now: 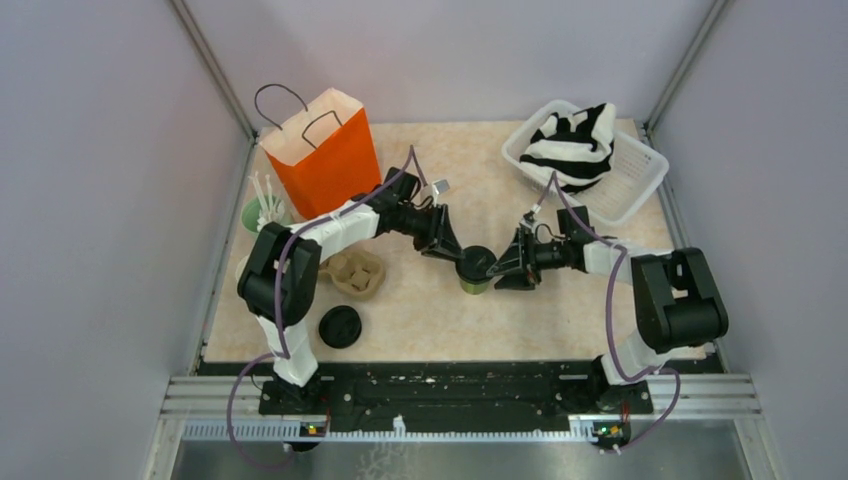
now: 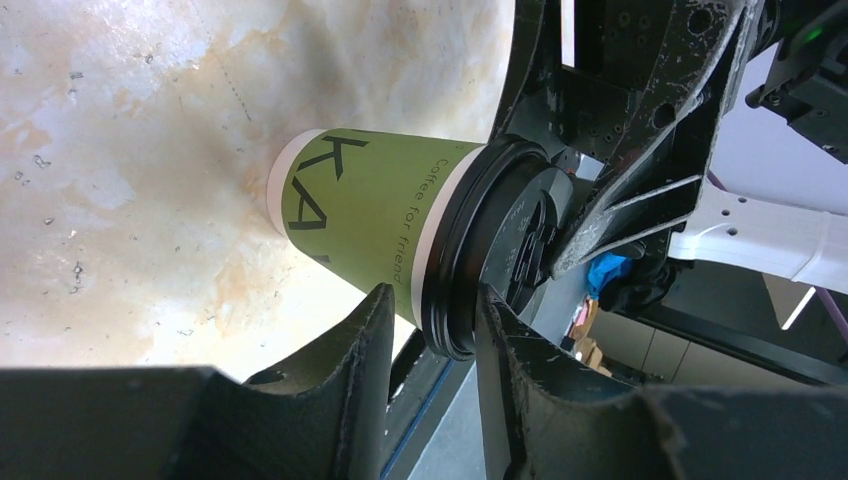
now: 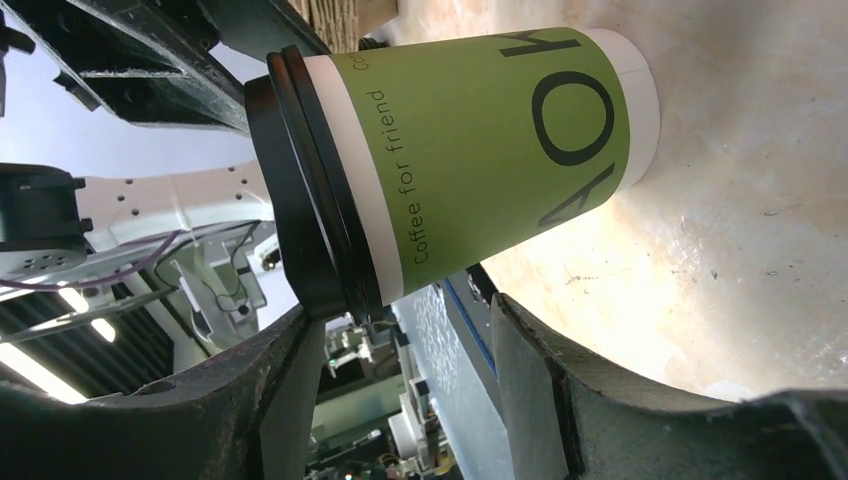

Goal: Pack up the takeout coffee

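Note:
The takeout coffee (image 1: pixel 474 272), a green cup with a black lid, stands upright on the table's middle between both grippers. My left gripper (image 1: pixel 456 256) reaches it from the left. In the left wrist view its jaws (image 2: pixel 435 312) are partly open and pinch the lid's rim, one finger on the lid's top, the other under the rim on the cup (image 2: pixel 370 210). My right gripper (image 1: pixel 503 268) faces the cup from the right. In the right wrist view it (image 3: pixel 405 322) is about half open at the cup's (image 3: pixel 480 150) lid end, one finger against the rim.
An orange paper bag (image 1: pixel 325 158) stands open at the back left. A pulp cup carrier (image 1: pixel 355 273) and a loose black lid (image 1: pixel 340 326) lie left of the cup. A green cup with stirrers (image 1: pixel 262 213) stands by the left wall. A white basket (image 1: pixel 640 185) with striped cloth sits back right.

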Robot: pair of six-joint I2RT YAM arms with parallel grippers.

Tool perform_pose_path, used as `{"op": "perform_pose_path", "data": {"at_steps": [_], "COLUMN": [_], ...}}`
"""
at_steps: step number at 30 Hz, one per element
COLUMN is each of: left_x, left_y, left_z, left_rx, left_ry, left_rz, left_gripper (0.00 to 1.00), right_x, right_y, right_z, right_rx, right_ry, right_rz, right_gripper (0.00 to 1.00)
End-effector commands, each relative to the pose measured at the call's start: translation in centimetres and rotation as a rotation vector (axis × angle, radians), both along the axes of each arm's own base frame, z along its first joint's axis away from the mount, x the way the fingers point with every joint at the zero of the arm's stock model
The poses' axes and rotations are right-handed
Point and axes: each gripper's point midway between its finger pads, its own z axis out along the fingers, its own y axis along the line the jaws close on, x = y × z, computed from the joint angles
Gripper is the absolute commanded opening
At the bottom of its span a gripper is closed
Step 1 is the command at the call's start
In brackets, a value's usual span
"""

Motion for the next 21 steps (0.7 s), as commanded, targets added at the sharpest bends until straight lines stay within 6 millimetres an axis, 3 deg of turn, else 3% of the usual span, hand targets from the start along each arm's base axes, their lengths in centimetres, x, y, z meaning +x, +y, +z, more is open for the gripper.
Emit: {"op": "perform_pose_path", "data": {"at_steps": [1,6,9,12,16,21], "left_x": [-4.1,-1.4,-0.2,0.5,1.0,1.9], "left_y": [6.0,3.7,1.9,0.8,0.3,-0.1], "left_z": [-10.2,-4.2,-0.1,2.4,2.6,1.1], "left_rx": [0.403,0.299,0.195,0.125,0.111,0.118], "left_ry": [0.146,0.058,0.013,-0.019,-0.024,-0.023], "left_rz": [0.045,0.033,0.021,0.011,0.003,0.002], "left_gripper": [0.41,0.47,0.56,0.68,0.8,0.83], "right_x": [0.5,2.6,3.3,3.5,3.1,3.1], "right_y": [-2.6,-2.2,-1.8,-1.3,-0.1,0.7], "right_z": [-6.3,-1.8,0.8,1.9,2.2,2.9], "right_rx": [-0.278,-0.259,-0.224,-0.199,-0.17,-0.136], "right_ry": [0.009,-0.078,-0.125,-0.142,-0.145,-0.161], "right_rz": [-0.085,-0.073,-0.065,-0.053,-0.026,-0.02], "right_gripper": [0.57,0.63,0.68,0.72,0.77,0.81]}}
